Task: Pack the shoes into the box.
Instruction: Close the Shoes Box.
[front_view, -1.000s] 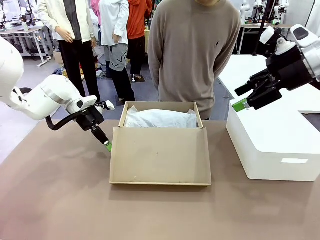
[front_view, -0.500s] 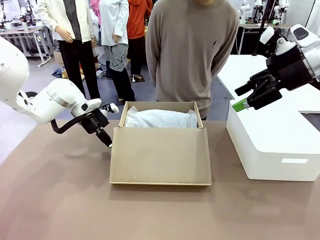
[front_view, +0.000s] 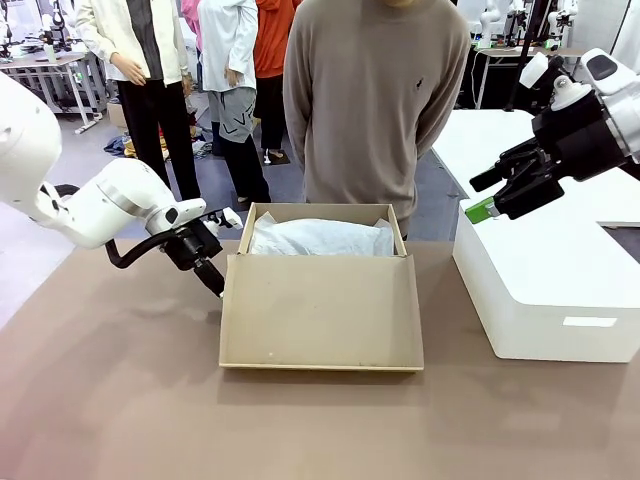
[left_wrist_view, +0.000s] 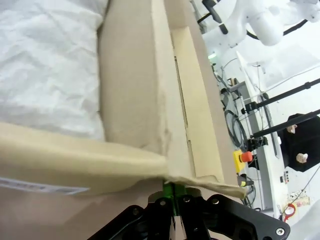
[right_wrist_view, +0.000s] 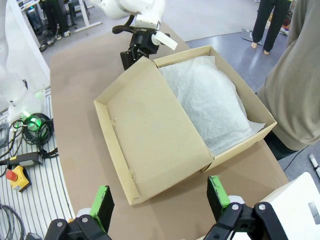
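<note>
The brown cardboard box (front_view: 320, 312) lies open in the middle of the table, with its flap lid folded down towards me. White tissue paper (front_view: 320, 238) covers its inside, and the shoes are hidden. My left gripper (front_view: 215, 284) is shut, and its tip sits at the lid's left rear corner. In the left wrist view the green fingertips (left_wrist_view: 172, 192) press together just under the lid's torn corner edge (left_wrist_view: 200, 181). My right gripper (front_view: 483, 196) hangs open above the white block, holding nothing. Seen from the right wrist, the box (right_wrist_view: 150, 135) lies below the open right gripper (right_wrist_view: 160, 200).
A large white block (front_view: 550, 290) stands on the table's right side. A person in a grey-brown sweater (front_view: 375, 100) stands close behind the box. Bare brown tabletop (front_view: 120, 400) stretches to the left and front.
My left gripper has slid right and in towards the box, from beside the lid to its left rear corner. The person has shifted slightly left. The right arm is still.
</note>
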